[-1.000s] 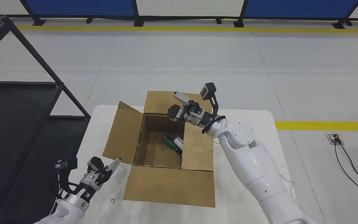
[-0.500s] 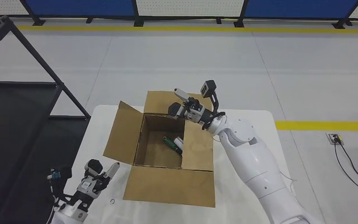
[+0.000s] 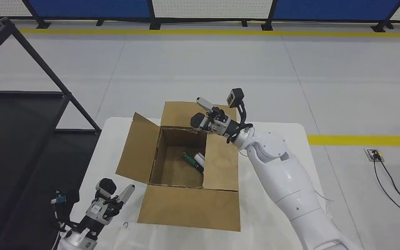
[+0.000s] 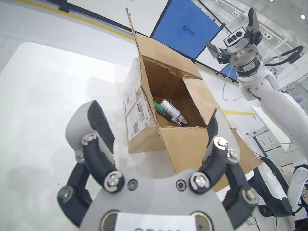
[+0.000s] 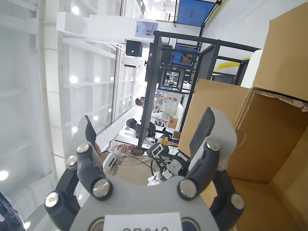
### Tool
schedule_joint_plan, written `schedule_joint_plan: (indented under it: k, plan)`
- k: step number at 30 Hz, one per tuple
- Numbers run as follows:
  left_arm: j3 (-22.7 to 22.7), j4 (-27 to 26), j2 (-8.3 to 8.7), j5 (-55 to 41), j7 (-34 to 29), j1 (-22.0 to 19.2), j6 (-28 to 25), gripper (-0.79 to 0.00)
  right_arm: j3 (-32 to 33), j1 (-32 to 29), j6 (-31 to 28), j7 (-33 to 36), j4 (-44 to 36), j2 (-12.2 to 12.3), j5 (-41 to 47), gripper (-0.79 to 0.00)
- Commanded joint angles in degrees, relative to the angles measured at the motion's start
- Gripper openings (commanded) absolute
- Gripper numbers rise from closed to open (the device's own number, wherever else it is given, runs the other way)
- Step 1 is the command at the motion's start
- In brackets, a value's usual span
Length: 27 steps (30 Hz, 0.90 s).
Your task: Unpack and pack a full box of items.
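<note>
The smooth pale grey floor point(image 3: 187, 69) carries a yellow painted line point(image 3: 187, 31) along a row of blue and white partition panels point(image 3: 87, 7). A black metal-framed rack point(image 3: 25, 125) stands beside the white round-cornered table point(image 3: 115, 131). Round ceiling lamps point(image 5: 73, 79) hang in a white beamed ceiling.

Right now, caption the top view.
Cardboard box holding items; right tool open by its far flap, left tool open beside its near flap.
</note>
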Motion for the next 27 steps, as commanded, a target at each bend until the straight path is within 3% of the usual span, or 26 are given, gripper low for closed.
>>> schedule_joint_plan:
  k: [1, 5, 9, 15, 19, 23, 27]
  plan:
    - [0.00, 0.00, 0.00, 0.00, 0.00, 0.00, -0.01, 0.000, 0.00, 0.00, 0.00, 0.00, 0.00, 0.00, 0.00, 0.000]
    - [0.25, -0.88, -0.09, -2.00, -0.58, -1.03, 1.66, 0.000, 0.71, -1.77, -1.08, -0.27, -2.26, 0.23, 0.34, 0.000]
    - [0.15, -4.01, -0.14, -3.68, -1.73, -2.24, 2.82, 0.000, 4.25, -5.76, -3.08, 3.74, -7.60, 1.62, 0.61, 0.000]
    - [-0.57, -10.33, -0.40, -5.58, -0.60, -1.01, 4.50, 0.000, 10.80, -12.79, -3.33, 7.54, -16.79, 4.01, -0.77, 0.000]
    - [-0.40, -12.69, -0.39, -8.19, -3.77, -0.99, 5.12, 0.000, 14.32, -17.75, -2.57, 9.53, -22.81, 5.29, -1.98, 0.000]
    - [2.74, -14.18, -0.21, -8.87, -10.88, -4.90, 9.45, 0.000, 18.86, -23.07, -1.27, 12.57, -29.27, 6.90, -5.14, 0.000]
    - [9.85, -11.53, -0.28, -7.16, -16.52, -12.95, 15.45, 0.000, 24.43, -30.55, -1.44, 15.42, -36.24, 8.31, -3.85, 0.000]
